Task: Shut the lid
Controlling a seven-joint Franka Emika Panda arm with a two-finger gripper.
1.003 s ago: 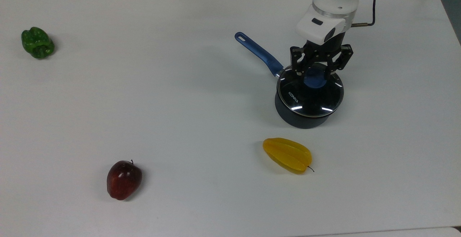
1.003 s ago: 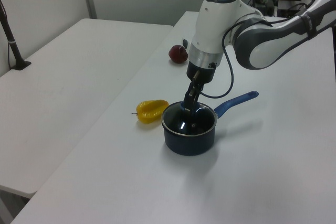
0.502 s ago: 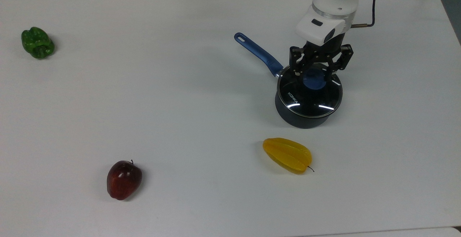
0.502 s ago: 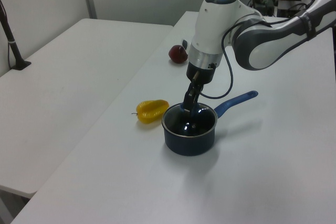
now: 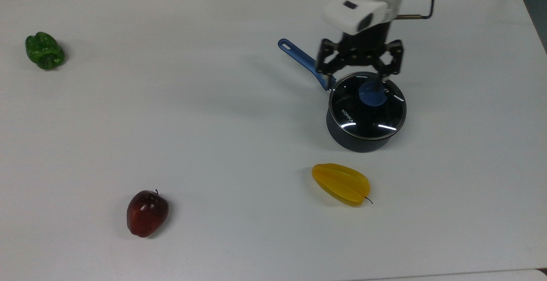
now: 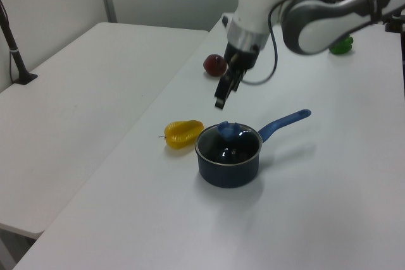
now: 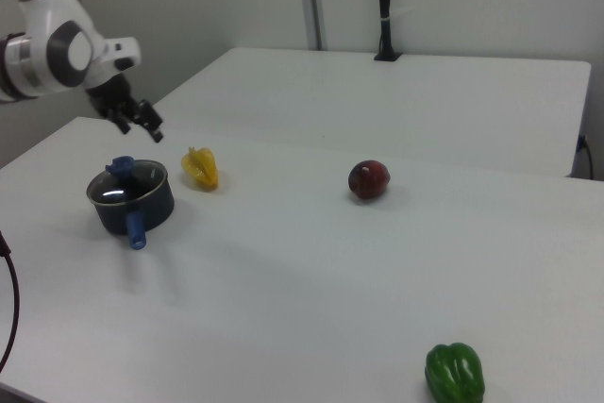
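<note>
Top view: lid sits flat on the saucepan, blue knob clear of the gripper, whose fingers are spread wide, holding nothing. Starfruit near the pan.

Left view: gripper hangs above the lid, well clear.

Right view: gripper up beside the pan; apple farther off.
</note>
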